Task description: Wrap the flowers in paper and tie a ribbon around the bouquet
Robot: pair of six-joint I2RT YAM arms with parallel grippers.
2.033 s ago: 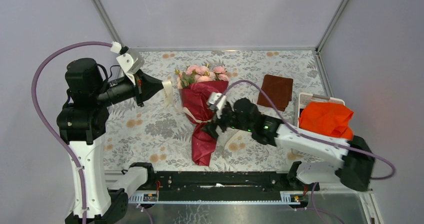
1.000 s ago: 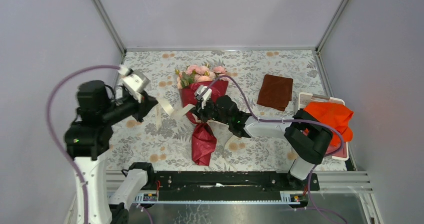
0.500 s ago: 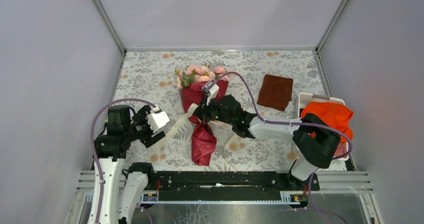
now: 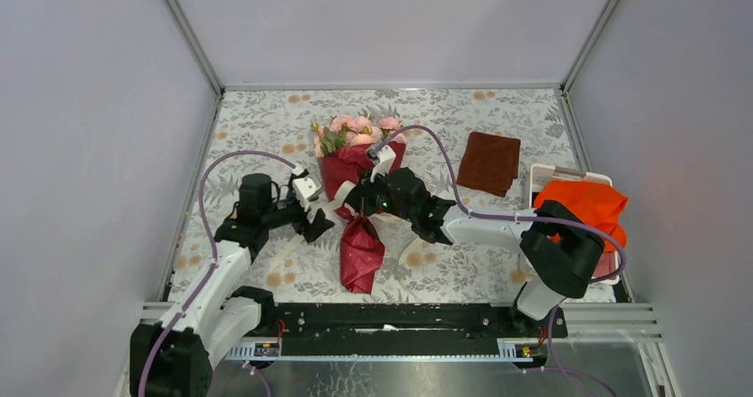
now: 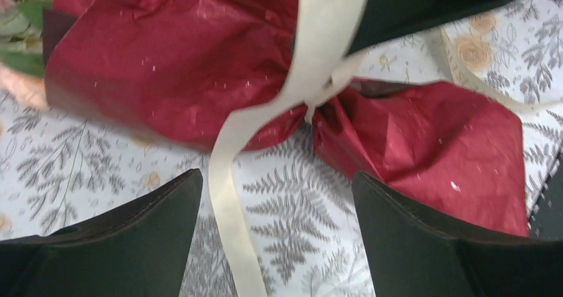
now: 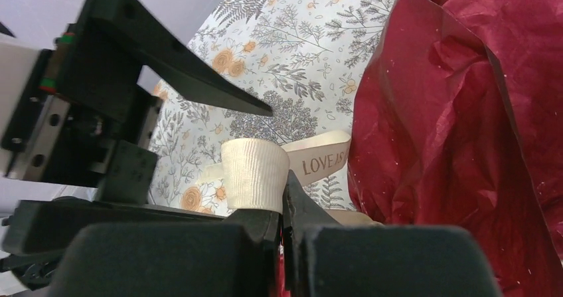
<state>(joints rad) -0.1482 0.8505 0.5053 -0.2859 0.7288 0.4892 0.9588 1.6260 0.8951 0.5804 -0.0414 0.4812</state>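
Black-and-white arms, two of them, are the biggest things on my screen: the left arm [image 4: 222, 268] and the right arm [image 4: 497, 228] both reach toward the middle of the bench [image 4: 266, 131]. Next down is one bouquet [image 4: 360, 246], lying flat mid-bench with its heads toward the far wall and its tail toward me. Its one sheet of crimson paper [image 4: 337, 173] is pinched at the waist and flares again below. The flowers [image 4: 355, 132] are pink and peach roses with green leaves, but I cannot count the heads cleanly.

To the right, one orange-red cloth [image 4: 582, 210] is heaped on one white tray [image 4: 543, 179]. One folded brown cloth [image 4: 489, 162] lies between tray and bouquet, apart from both. One cream ribbon [image 5: 319, 44] is knotted round the waist; one tail runs off to the left and another curls right of the paper tail.

The right pincer [image 6: 284, 207] is closed tight on a fold of that ribbon, just beside the paper. The left pincer [image 5: 277, 176] stands wide open with nothing in it — low over the left tail, facing the knot.

The bench wears a cloth printed with grey ferns and peach blooms. Plain pale grey walls [image 4: 400, 24] close three sides, and one black rail [image 4: 400, 317] runs along the near edge.
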